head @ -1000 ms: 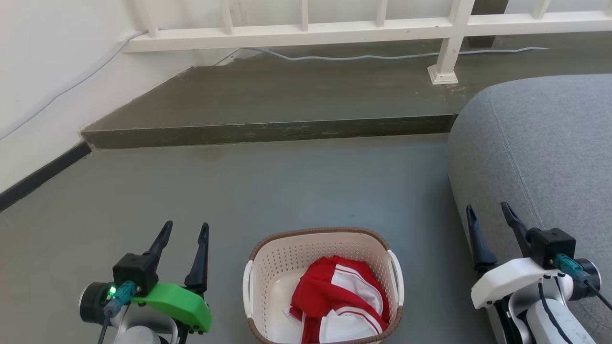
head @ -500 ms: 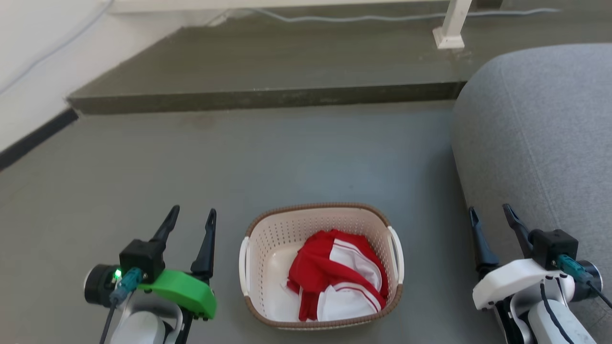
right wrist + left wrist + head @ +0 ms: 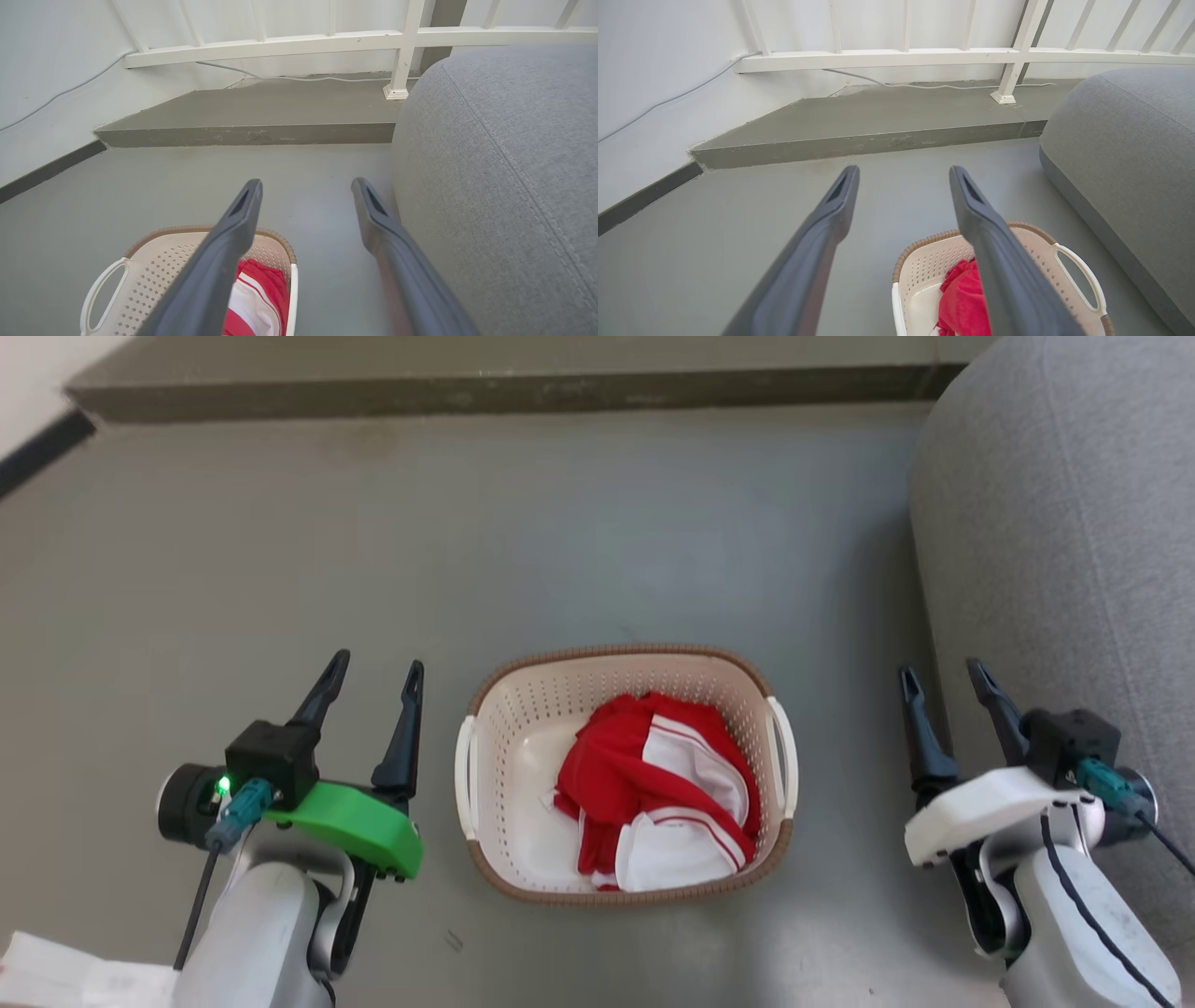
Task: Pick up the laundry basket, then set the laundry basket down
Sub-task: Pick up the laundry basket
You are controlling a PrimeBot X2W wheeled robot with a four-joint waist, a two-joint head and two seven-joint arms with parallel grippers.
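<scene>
Laundry basket (image 3: 560, 695): cream, perforated, brown-rimmed, red-white cloth (image 3: 653, 784) inside; left tool (image 3: 378, 663), right tool (image 3: 940, 669) released, empty.

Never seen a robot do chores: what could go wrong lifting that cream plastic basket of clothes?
1. The open left gripper and right gripper flank the cream perforated plastic laundry basket without touching it; if only one catches a white loop handle, the basket may tilt and spill the red and white garment.
2. The right gripper is close beside the grey fabric cushion and could brush it.
</scene>
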